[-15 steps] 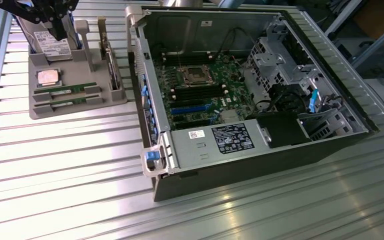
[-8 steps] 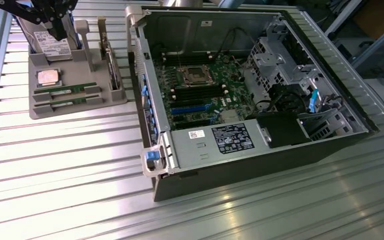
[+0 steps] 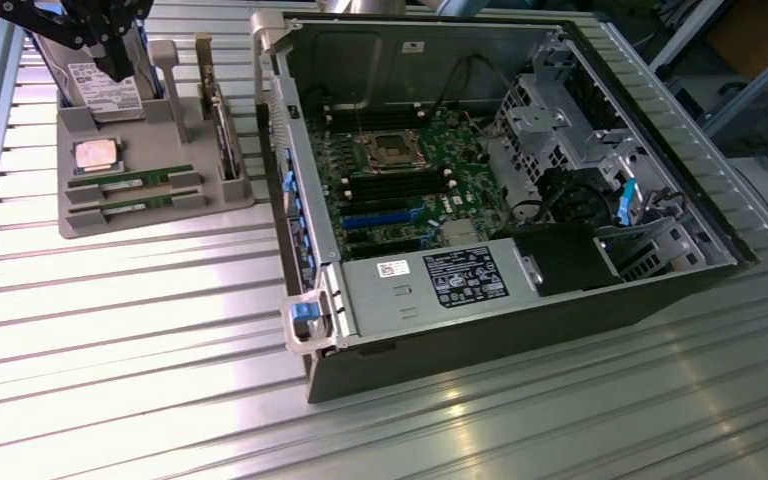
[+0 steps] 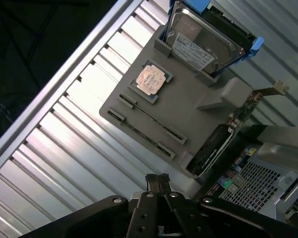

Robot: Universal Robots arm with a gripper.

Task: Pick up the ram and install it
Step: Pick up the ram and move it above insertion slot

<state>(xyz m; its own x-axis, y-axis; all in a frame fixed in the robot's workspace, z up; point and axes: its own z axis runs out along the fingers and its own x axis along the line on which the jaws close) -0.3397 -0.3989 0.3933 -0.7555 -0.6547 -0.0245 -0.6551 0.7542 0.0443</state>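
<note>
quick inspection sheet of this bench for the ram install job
surface: ribbed metal table, carrying the tray and the computer case.
job's things: two ram sticks lie side by side in the grey tray, neither lifted; the computer case is open with the motherboard exposed.
clutter: a hard drive, a processor chip and an upright card share the tray.
gripper: gripper shut, holding nothing, above the tray.
cables: black cables inside the case.
surroundings: metal frame bars at the exterior view's right.
</note>
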